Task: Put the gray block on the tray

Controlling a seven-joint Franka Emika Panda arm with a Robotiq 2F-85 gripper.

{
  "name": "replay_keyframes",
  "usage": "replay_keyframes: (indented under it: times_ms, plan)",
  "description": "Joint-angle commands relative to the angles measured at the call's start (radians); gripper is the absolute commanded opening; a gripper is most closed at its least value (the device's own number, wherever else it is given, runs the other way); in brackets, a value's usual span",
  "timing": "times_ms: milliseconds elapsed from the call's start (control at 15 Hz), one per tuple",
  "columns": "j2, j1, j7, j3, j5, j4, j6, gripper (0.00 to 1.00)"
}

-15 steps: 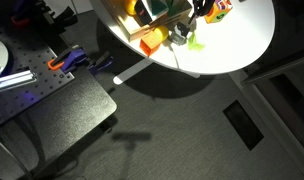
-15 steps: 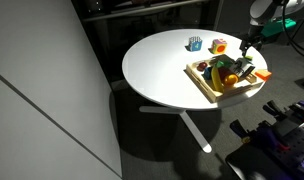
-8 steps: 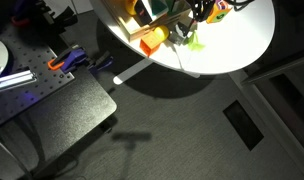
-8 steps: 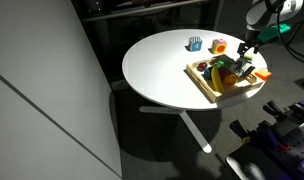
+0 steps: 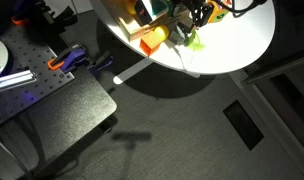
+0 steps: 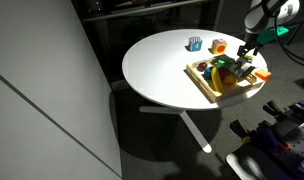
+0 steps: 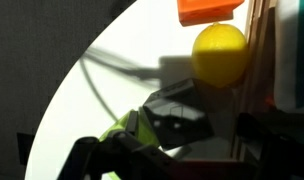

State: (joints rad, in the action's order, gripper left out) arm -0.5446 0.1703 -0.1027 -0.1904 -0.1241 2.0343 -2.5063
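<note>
In the wrist view the gray block (image 7: 178,112) looks dark in shadow. It sits on the white table beside the light-wood tray's rim (image 7: 258,60), next to a pale-green block (image 7: 129,134). My gripper (image 7: 177,140) is open, with its dark fingers on either side of the gray block, and I cannot tell if they touch it. In both exterior views the gripper (image 5: 197,16) (image 6: 247,52) hangs at the tray's (image 6: 204,84) edge. The gray block can still be seen in the first.
A yellow ball (image 7: 220,52) and an orange block (image 7: 207,8) lie just outside the tray, which holds other toys. A blue object (image 6: 195,43) and a coloured block (image 6: 218,46) stand on the round white table (image 6: 157,70). The pale-green block (image 5: 195,40) lies near the table's edge.
The gripper has shifted slightly lower and closer to the tray's edge. The objects on the table have not moved.
</note>
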Motion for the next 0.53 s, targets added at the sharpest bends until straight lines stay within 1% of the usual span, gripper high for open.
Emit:
replay_keyframes:
  times_ms: [0,467]
  plan:
    - [-0.026,0.025,-0.034,0.009,-0.014,-0.024,-0.019,1.00]
    - [-0.058,0.049,-0.086,0.028,0.001,-0.034,-0.055,1.00]
